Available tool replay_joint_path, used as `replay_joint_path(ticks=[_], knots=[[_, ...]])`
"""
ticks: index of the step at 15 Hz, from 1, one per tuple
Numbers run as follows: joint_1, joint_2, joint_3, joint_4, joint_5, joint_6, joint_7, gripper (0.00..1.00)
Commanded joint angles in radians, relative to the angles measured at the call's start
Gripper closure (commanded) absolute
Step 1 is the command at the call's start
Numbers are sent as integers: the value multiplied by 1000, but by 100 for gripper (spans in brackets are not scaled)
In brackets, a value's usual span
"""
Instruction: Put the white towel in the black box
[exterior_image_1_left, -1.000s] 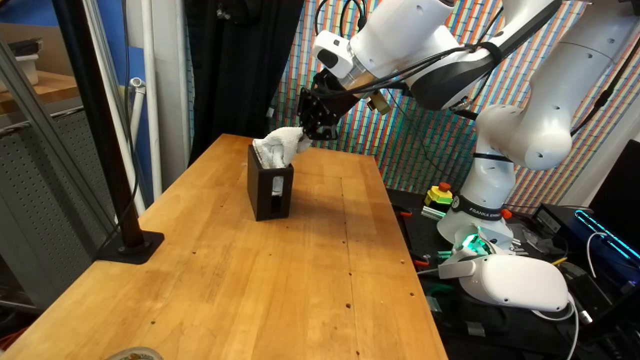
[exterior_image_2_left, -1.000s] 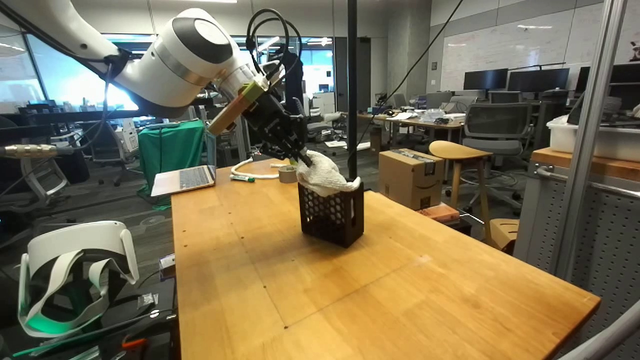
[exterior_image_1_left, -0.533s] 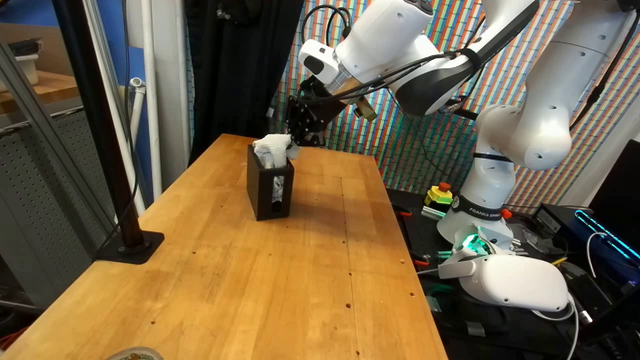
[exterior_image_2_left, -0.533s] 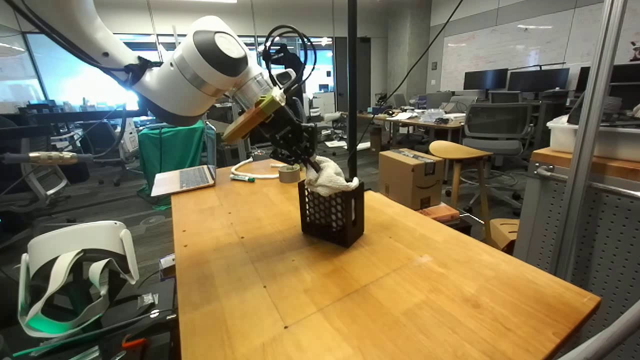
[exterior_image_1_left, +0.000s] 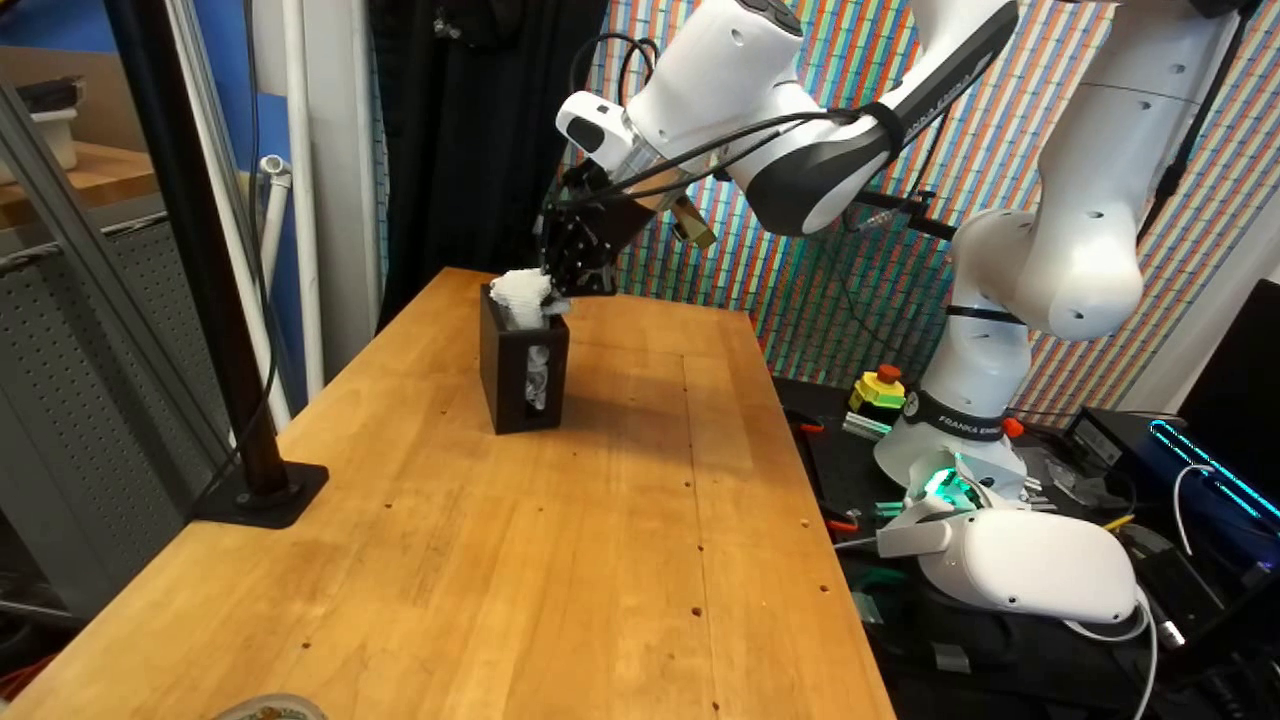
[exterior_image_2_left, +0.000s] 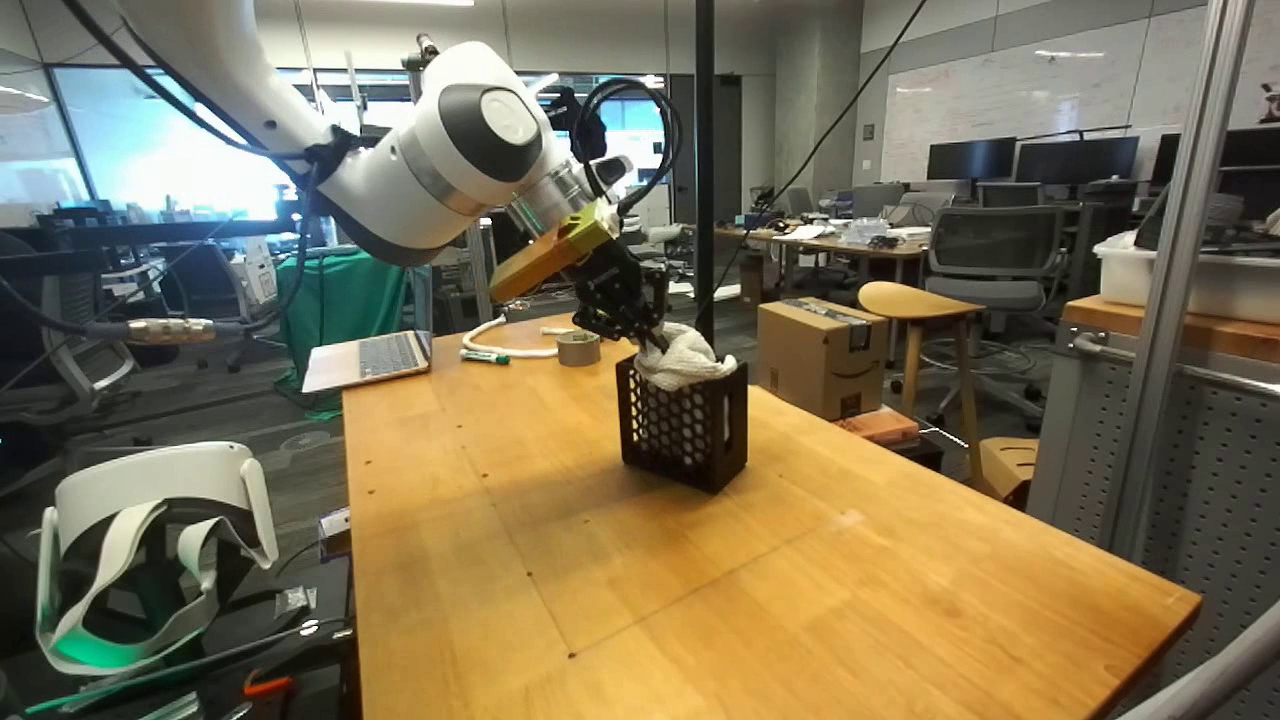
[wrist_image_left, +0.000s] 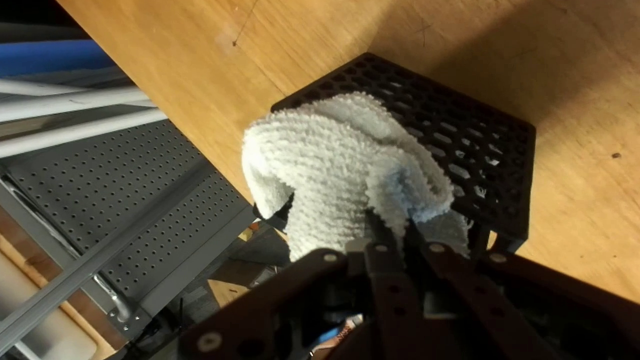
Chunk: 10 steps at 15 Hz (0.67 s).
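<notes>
One white towel (exterior_image_2_left: 685, 362), part down inside the black box (exterior_image_2_left: 684, 430) and part bulging above the rim, with white showing through the honeycomb wall! Slanting down to it comes the gripper (wrist_image_left: 396, 228), and the wrist view has the fingers (wrist_image_left: 385, 262) drawn almost together, a fold of the cloth nipped between them. The box stands upright on the wooden table (exterior_image_2_left: 800, 600), and farther back in an exterior view sit a roll of tape (exterior_image_2_left: 578, 349) and a laptop (exterior_image_2_left: 370, 362), both apart from it.
</notes>
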Motion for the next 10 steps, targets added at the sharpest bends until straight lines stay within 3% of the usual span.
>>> replay_joint_path(ticks=[1,6,10], knots=[[-4,52,-17,39,85,52,-93,94],[0,83,-18,63,230,53,-224,94],[-2,125,-14,74,412,23,-366,94]])
